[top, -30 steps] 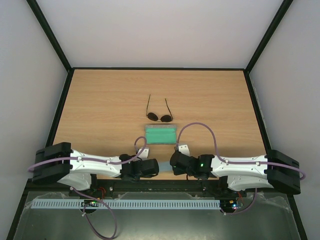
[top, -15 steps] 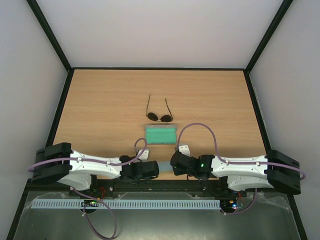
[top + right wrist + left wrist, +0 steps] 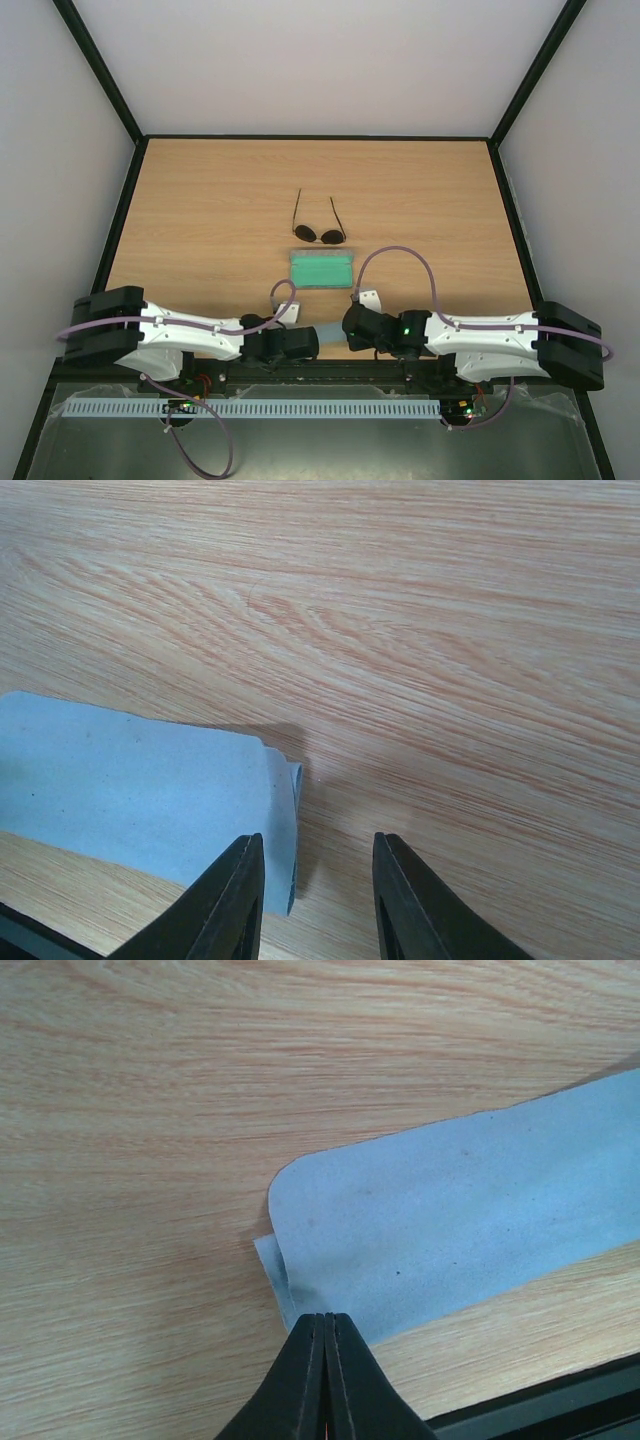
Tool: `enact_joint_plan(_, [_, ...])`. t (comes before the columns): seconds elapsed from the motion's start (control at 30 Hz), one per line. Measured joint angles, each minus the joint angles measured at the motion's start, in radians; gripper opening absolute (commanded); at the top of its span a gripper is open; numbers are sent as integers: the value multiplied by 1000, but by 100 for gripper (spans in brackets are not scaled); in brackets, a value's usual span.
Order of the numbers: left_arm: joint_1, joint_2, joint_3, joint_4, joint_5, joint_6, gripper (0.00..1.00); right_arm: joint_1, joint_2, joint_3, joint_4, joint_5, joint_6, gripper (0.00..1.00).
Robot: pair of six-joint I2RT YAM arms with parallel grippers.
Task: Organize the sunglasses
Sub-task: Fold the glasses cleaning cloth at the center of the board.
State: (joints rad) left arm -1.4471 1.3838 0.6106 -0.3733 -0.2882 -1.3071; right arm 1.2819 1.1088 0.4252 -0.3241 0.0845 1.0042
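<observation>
The sunglasses [image 3: 318, 233] lie open on the wooden table, lenses toward me, temple arms pointing away. Just in front of them lies the open case [image 3: 322, 269], teal-green inside up. A light blue cloth [image 3: 331, 332], folded double, lies at the near edge between my grippers. My left gripper [image 3: 325, 1318] is shut on the near edge of the cloth [image 3: 460, 1210] by its left corner. My right gripper [image 3: 318, 842] is open and low over the right end of the cloth [image 3: 130, 780], one finger above it, one above bare wood. Both grippers are well short of the sunglasses.
The table's black near rim [image 3: 560, 1400] runs right behind the left fingers. Black frame rails [image 3: 120, 215] border the table at left, right and back. A purple cable [image 3: 400, 250] loops over the wood beside the case.
My left gripper has slid slightly back toward the near edge, the cloth shifting with it. The right arm, sunglasses and case have hardly moved.
</observation>
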Motion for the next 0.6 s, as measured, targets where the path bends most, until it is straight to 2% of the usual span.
enact_joint_plan(0.07, [-6, 0, 0, 0, 0, -6, 2, 0, -4, -2, 0, 0, 0, 31])
enact_joint_plan(0.17, [-14, 0, 0, -2, 0, -16, 4, 0, -4, -2, 0, 0, 5, 23])
enact_joint_plan(0.23, [-19, 0, 0, -4, -1, -24, 7, 0, -4, -2, 0, -2, 6, 22])
enact_joint_plan(0.3, [-26, 0, 0, -9, -5, -33, 18, 0, -3, -2, 0, -5, 6, 22])
enact_joint_plan(0.37, [-34, -3, 0, -17, -12, -49, 33, 0, 0, -2, 0, -7, 6, 22])
enact_joint_plan(0.43, [-39, -16, 0, -30, -21, -55, 39, 0, 1, 0, -1, -8, 5, 21])
enact_joint_plan(0.53, [-42, -63, 1, -54, -34, -69, 39, 0, 5, 12, -6, -7, -3, 19])
enact_joint_plan(0.6, [-42, -100, 7, -75, -45, -73, 31, 0, 6, 28, -9, -8, -8, 18])
